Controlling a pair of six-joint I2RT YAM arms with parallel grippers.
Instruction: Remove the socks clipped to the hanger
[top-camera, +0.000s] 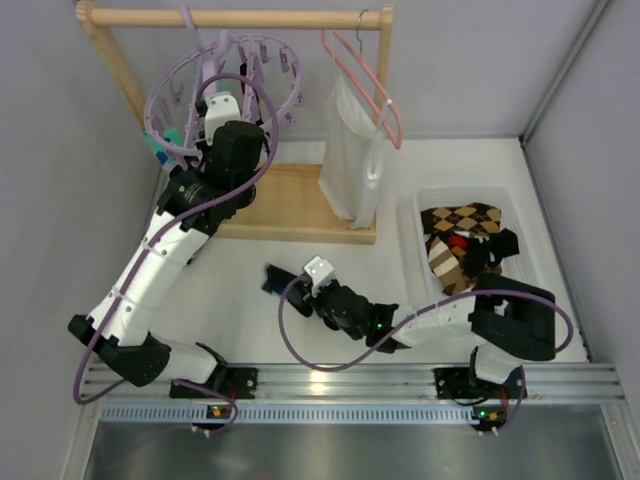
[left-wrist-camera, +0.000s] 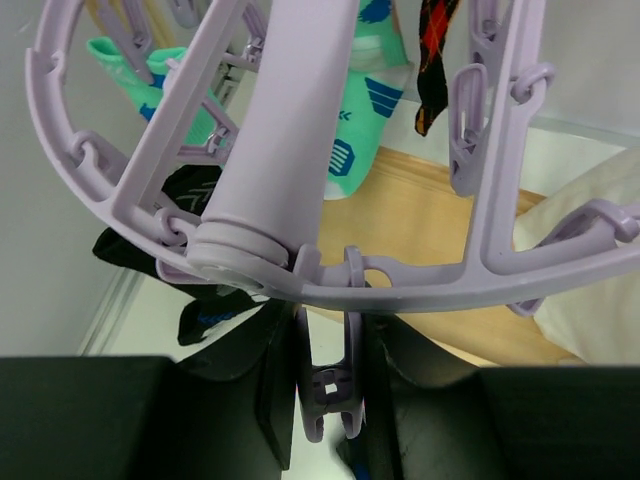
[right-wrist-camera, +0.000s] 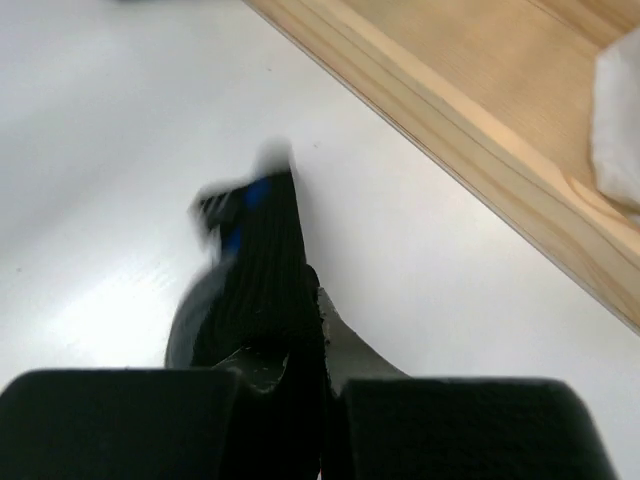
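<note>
Pinched between the fingers of my left gripper (left-wrist-camera: 325, 400), closed narrow, is one small lavender plastic clip (left-wrist-camera: 322, 385) under the round lavender plastic drying hanger (left-wrist-camera: 420, 290). Teal socks (left-wrist-camera: 350, 120), a red-orange-black patterned sock (left-wrist-camera: 432, 50) and a black sock (left-wrist-camera: 150, 240) hang from it. My right gripper (right-wrist-camera: 300, 350) clamps a black sock with blue marks (right-wrist-camera: 265, 250) low at the white tabletop (right-wrist-camera: 120, 150).

Left gripper (left-wrist-camera: 330, 425) is pinching a clip (left-wrist-camera: 322, 388) under the near rim of the lavender hanger (left-wrist-camera: 430, 292). Teal socks (left-wrist-camera: 352, 135) and a black sock (left-wrist-camera: 135, 248) dangle farther back.
</note>
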